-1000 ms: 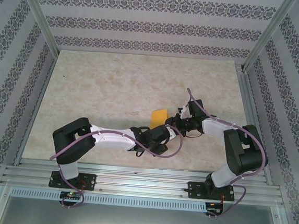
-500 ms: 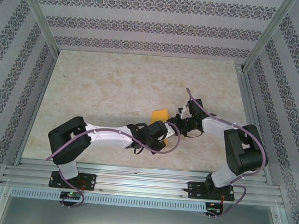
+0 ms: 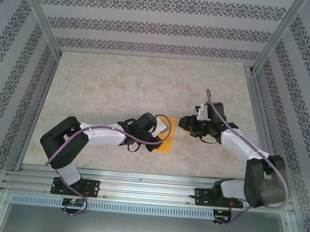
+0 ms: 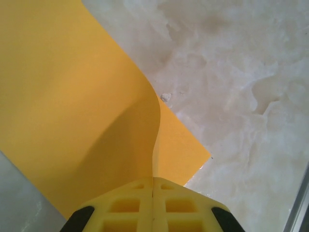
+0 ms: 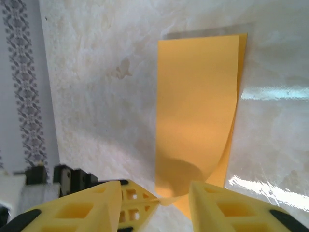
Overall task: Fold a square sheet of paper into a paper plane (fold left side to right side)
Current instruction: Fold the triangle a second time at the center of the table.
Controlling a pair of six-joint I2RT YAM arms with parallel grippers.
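Step in hand, as judged: the first fold, left side carried over to the right side. The square sheet of paper lies on the table at its near middle, partly under the left hand. In the left wrist view the left hand has its fingers pressed together on one edge of the sheet, which rises off the table in a smooth curl while the rest lies flat. The right hand stands just beside the sheet on the right, apart from it. In its wrist view the right hand has its fingers spread to a moderate gap with nothing gripped; the sheet lies ahead of it, the upper layer bowed over the lower and no crease pressed. The next move calls for laying the held edge square on the opposite edge, then flattening the bend into a crease; the free right hand is placed to pin the sheet against sliding. Obstructions: none on the table near the sheet. The patterned enclosure walls and aluminium frame stand well apart. The two hands are close, so mutual contact is the main risk.
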